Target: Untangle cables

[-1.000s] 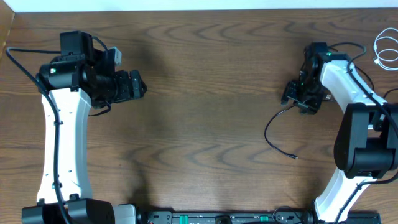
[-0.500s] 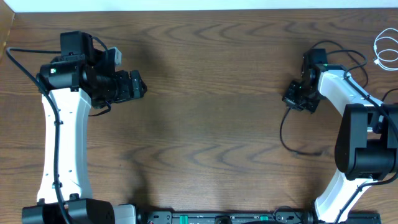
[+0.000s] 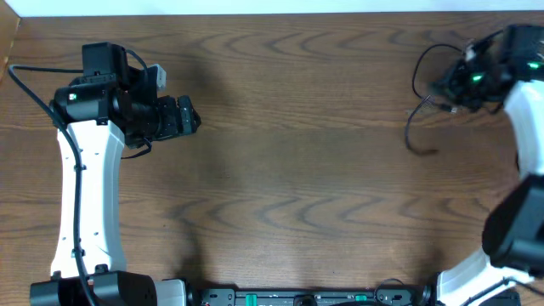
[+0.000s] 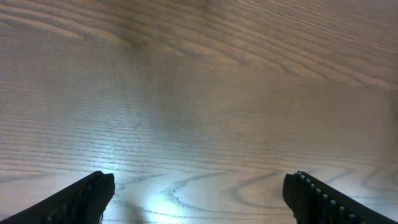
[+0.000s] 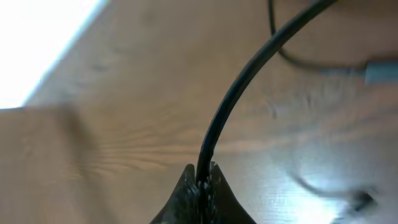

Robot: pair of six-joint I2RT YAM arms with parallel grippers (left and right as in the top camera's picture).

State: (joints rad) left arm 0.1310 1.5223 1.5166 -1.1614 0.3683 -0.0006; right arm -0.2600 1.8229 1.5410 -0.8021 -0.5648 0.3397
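The right gripper [image 5: 203, 182] is clenched on a thin black cable [image 5: 236, 87] at the table's [image 3: 280, 170] two o'clock. The left gripper [image 4: 199, 196] gapes empty at ten. The cable looks light and floppy, best pinched near its plug.

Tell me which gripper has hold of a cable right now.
The right gripper: it is pinched shut on a thin black cable. The left gripper is open above the table with nothing in it.
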